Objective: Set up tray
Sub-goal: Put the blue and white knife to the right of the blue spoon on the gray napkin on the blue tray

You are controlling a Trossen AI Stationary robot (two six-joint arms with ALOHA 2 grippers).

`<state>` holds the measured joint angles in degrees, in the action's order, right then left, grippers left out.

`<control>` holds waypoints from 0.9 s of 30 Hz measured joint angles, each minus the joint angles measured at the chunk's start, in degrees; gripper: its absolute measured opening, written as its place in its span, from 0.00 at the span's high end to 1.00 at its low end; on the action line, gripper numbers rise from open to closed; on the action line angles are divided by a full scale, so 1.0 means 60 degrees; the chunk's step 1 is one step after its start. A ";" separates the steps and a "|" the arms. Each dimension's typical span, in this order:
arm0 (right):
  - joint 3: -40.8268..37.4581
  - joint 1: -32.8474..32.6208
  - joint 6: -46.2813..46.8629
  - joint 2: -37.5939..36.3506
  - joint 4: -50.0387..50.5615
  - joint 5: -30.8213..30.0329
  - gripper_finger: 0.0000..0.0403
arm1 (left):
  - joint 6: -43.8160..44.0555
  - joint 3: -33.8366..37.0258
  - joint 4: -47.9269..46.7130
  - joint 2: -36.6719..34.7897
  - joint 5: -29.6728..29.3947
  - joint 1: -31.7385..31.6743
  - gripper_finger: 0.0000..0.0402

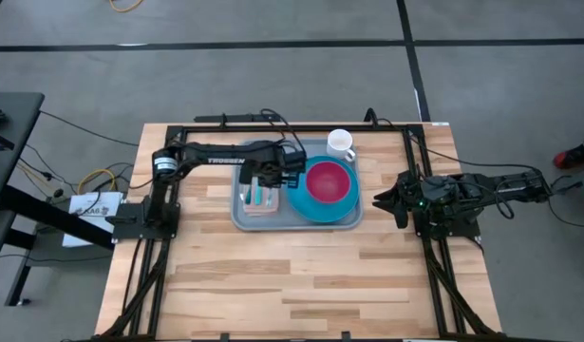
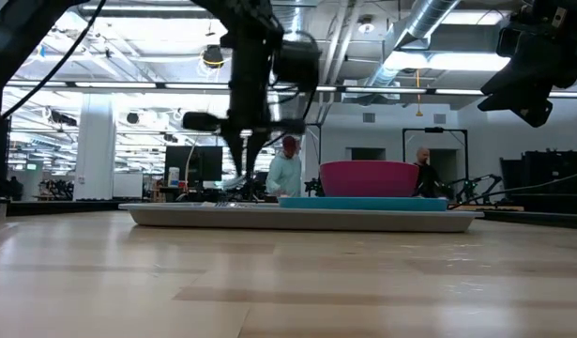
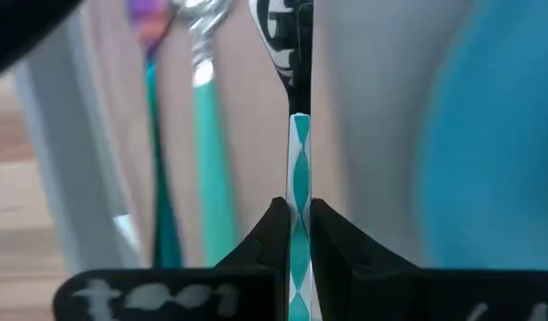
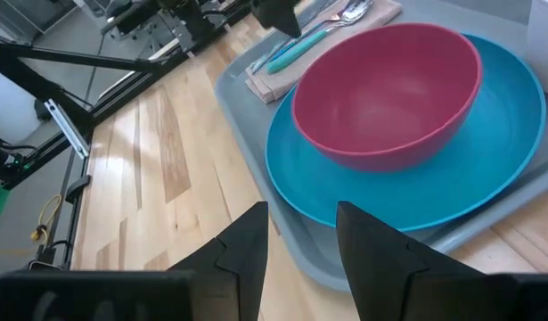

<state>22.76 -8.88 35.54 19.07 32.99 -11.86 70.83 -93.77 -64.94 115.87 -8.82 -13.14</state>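
The pale wood-plank tabletop lies bare in its near half, its boards showing streaky grain. Past that, at mid-table, sits the tray, a flat grey-blue rectangle of smooth plastic with rounded corners and a low raised rim. On its right half rests a round bright-blue plate carrying a deep pink-red bowl, both matte and smooth. On the tray's left half a tan folded napkin lies flat with teal-handled cutlery on it, the metal ends shiny. The left gripper hangs over that napkin area, reaching in from the table's left side; its jaws are pinched tight on a slim utensil handle patterned in teal and white diamonds, seen in the left wrist view running straight up between the two dark fingers toward a black-and-white patterned end. Beside it in that view lie two more teal handles. The right gripper waits off the tray's right edge, just beside it but apart, well above the tabletop, with its jaws parted and nothing between them; the right wrist view looks across the gap at the tray's rim and the plate. At the tray's far right corner stands a white mug with a handle. In the low view, people show in the room beyond the table.
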 joint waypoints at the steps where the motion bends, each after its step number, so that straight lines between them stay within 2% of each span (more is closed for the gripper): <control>1: 0.0000 0.0002 0.0002 0.0000 -0.0003 -0.0001 0.69 | -0.0004 0.0160 -0.0055 0.0003 0.0107 -0.0056 0.99; 4: 0.0000 0.0002 0.0002 0.0000 0.0000 -0.0004 0.69 | -0.0279 0.0561 0.0260 0.0001 0.0681 -0.0183 0.99; 11: 0.0000 0.0002 0.0079 0.0004 -0.0003 -0.0004 0.69 | -0.0216 0.1421 0.1908 0.0005 0.0981 -0.0360 0.99; 25: 0.0000 0.0000 0.0305 0.0007 -0.0003 -0.0004 0.69 | -0.0535 0.1474 0.1927 0.0005 0.0766 -0.0877 0.99; 27: 0.0000 0.0002 0.0330 0.0007 -0.0004 -0.0004 0.69 | -0.0539 0.1474 0.1844 0.0005 0.0749 -0.0903 0.96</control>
<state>22.76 -8.86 37.52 19.11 32.97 -11.88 67.59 -84.93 -53.88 115.90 -4.33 -18.56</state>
